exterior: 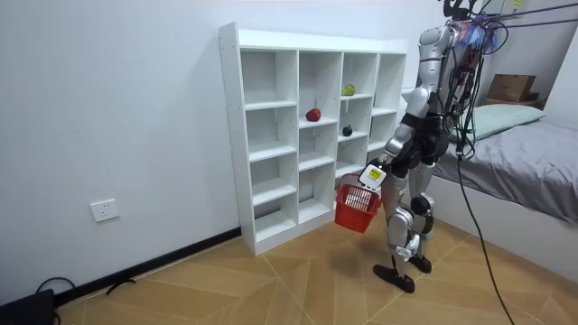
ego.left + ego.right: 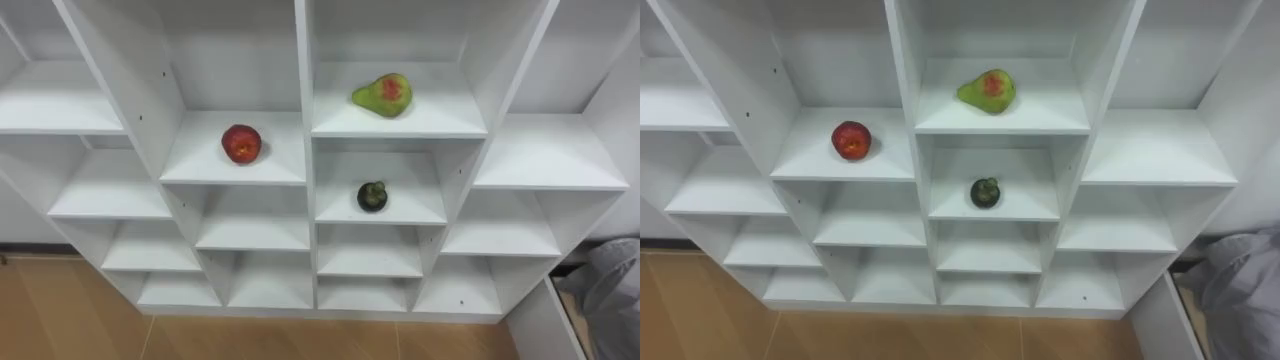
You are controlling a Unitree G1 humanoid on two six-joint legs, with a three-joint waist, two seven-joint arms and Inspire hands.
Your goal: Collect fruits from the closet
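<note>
Robot stands facing the white open-shelved closet [image 2: 305,100], close to it, with a bed behind. Left hand [image 1: 373,175] is closed round the handle of a red plastic basket [image 1: 358,207] hanging at thigh level. Three fruits are on the shelves:
- Round red apple [image 2: 241,143], left-centre compartment.
- Green-and-red pear [image 2: 383,95], the compartment to its right, one shelf higher.
- Small dark round fruit [image 2: 372,196], directly below the pear.

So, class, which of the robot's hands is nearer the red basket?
Left. The left hand holds the basket, which hangs just below it. The right hand is on the far side of the robot's body, farther from the basket.
</note>
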